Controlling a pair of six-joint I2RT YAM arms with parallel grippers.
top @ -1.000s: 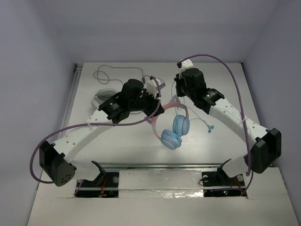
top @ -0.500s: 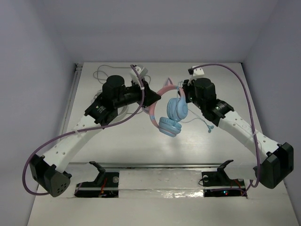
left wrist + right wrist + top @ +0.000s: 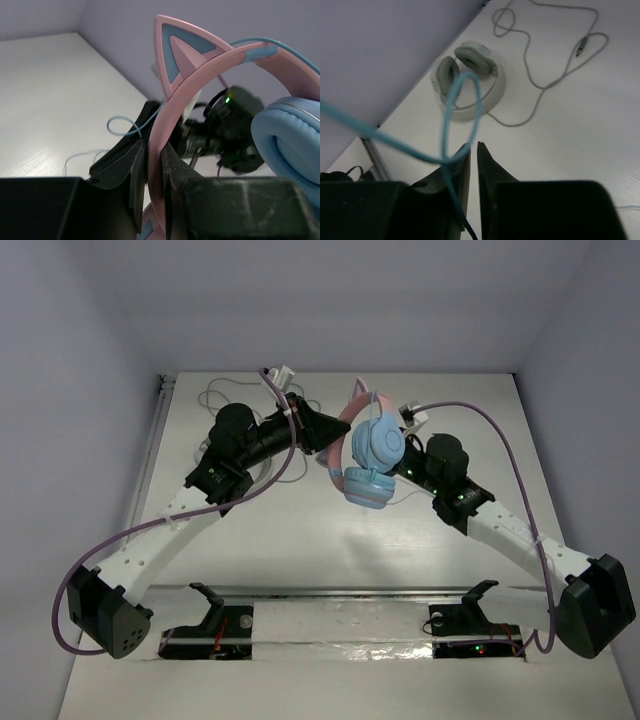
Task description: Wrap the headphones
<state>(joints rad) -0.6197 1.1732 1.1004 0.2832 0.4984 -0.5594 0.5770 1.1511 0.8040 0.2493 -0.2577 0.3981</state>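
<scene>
The headphones (image 3: 372, 450) hang in the air over the middle of the table, pink cat-eared headband (image 3: 182, 55) uppermost and the light-blue earcups (image 3: 366, 488) below. My left gripper (image 3: 322, 436) is shut on the headband, which is pinched flat between its jaws (image 3: 154, 152). My right gripper (image 3: 402, 468) sits just behind the earcups. In the right wrist view its jaws (image 3: 473, 146) stand a thin slit apart. The thin light-blue cable (image 3: 447, 112) loops across its left finger (image 3: 460, 165), not between the tips.
A grey-white set of headphones (image 3: 470, 80) lies on the table at the back left, mostly under my left arm in the top view. Its loose grey cable (image 3: 225, 395) snakes along the back, plug (image 3: 582, 47) at its end. White walls close in on both sides.
The left arm raised the headphones and carried them toward the back; the headband turned upright. The right arm stayed about as high and its jaws parted slightly off the cable.
</scene>
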